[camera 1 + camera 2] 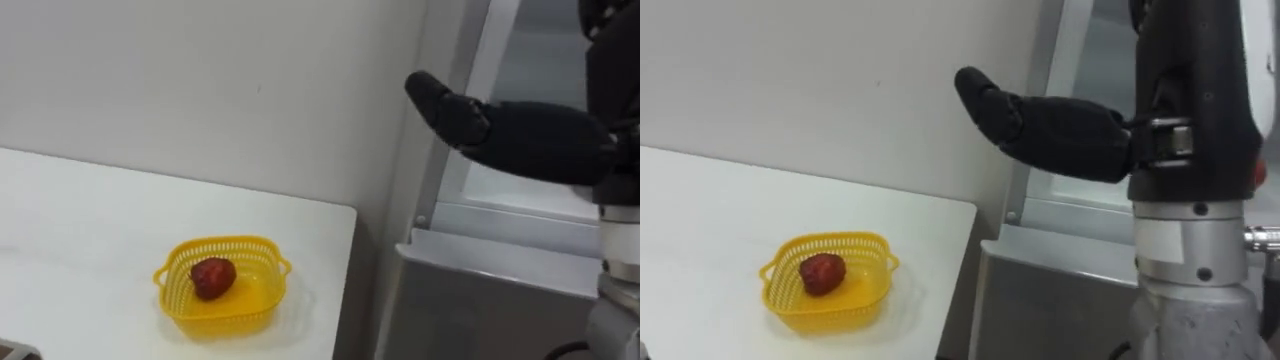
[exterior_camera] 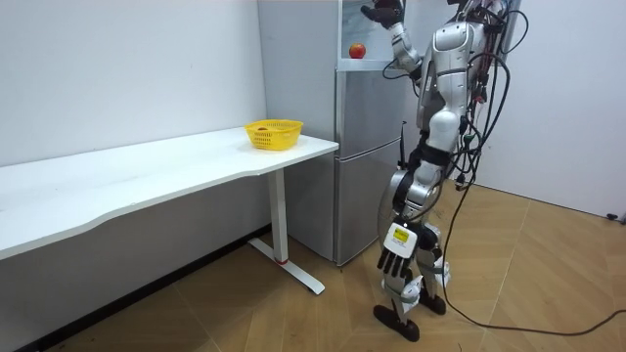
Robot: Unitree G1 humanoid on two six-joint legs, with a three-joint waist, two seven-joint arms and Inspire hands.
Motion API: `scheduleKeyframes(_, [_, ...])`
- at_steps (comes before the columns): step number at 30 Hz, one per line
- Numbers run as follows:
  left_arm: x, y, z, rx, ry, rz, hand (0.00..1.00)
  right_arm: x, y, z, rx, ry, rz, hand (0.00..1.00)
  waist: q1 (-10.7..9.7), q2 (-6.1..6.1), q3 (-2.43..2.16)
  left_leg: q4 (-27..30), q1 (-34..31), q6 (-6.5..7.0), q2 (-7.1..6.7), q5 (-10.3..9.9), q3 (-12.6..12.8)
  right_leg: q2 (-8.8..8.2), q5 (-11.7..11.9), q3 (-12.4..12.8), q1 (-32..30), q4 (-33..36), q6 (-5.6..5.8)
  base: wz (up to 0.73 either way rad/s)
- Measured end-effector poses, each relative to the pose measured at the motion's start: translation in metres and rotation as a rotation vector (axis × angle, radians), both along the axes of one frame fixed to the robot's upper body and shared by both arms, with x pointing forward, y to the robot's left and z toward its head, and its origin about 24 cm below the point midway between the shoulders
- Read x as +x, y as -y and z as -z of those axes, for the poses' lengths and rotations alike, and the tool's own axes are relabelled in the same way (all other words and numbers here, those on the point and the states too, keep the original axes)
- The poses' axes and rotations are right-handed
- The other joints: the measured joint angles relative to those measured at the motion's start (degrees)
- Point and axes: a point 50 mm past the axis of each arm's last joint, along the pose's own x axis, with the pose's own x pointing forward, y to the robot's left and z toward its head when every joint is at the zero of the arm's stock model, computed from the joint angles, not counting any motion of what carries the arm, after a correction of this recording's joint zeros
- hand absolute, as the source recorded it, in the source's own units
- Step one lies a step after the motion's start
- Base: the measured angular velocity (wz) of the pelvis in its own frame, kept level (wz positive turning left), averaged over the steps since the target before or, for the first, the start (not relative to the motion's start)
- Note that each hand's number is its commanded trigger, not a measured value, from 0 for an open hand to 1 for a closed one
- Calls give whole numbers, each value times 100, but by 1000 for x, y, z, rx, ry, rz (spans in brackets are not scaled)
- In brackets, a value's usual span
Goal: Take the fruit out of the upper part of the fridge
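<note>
Closest up, my right robot hand hovers released and empty; from the left, a yellow basket holding a dark red fruit sits on the tabletop, then the orange-red fruit in the upper fridge near that hand.

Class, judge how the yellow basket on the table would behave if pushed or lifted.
The yellow basket looks like thin openwork plastic, so probably light and slightly bendy. On the smooth white table it would likely slide rather than tip, being low and wide. The red fruit inside may roll about.
</note>
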Motion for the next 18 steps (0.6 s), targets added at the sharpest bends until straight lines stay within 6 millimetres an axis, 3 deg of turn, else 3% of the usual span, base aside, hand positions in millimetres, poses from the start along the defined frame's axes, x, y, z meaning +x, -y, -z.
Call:
scheduleKeyframes(4, [-9,2,1,-22,-26,-9,0,-15,12,-11,36,134,58,0,-100,-28,-42,-85,61,-3,42,-1,128,3,2,-5,5,1,-3,-16])
scheduleKeyframes(10, [-9,6,2,-48,-20,-7,0,-27,24,-15,73,244,141,0,-238,1,-52,-124,145,-10,79,-17,239,9,8,-4,20,-1,-13,-11])
scheduleKeyframes(18, [-12,8,2,-51,-35,-11,0,-12,37,5,79,125,239,0,-297,15,-37,-106,129,-5,81,-19,276,9,8,75,12,17,-14,-4])
